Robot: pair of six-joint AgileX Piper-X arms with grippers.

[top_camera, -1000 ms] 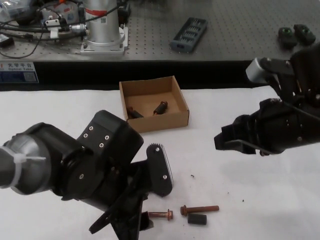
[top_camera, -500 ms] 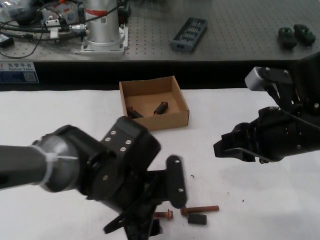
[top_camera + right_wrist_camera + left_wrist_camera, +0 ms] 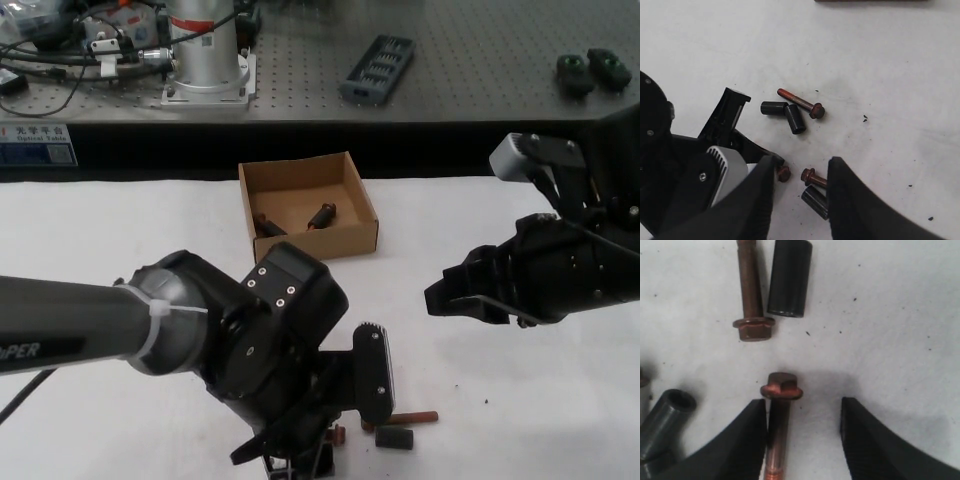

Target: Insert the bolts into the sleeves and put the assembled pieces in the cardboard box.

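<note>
My left gripper (image 3: 802,405) is open and low over the white cloth, straddling a copper bolt (image 3: 780,425) that lies close to one finger. Just beyond it lie a second bolt (image 3: 751,290) and a black sleeve (image 3: 790,277) side by side, and a grey sleeve (image 3: 665,417) sits off to one side. In the high view this gripper (image 3: 335,430) is at the front, beside a bolt (image 3: 412,416) and a sleeve (image 3: 395,438). My right gripper (image 3: 447,296) hangs open and empty at the right. The cardboard box (image 3: 320,240) holds two dark pieces (image 3: 322,215).
The right wrist view shows another bolt (image 3: 800,102) with two black sleeves (image 3: 772,107) beside it, apart from the left arm. A metal post (image 3: 205,50) and a black rack (image 3: 378,65) stand on the perforated bench behind the cloth.
My left arm has swung right and lower over the loose bolts at the front, now hiding one of them in the high view. The right arm has barely shifted.
</note>
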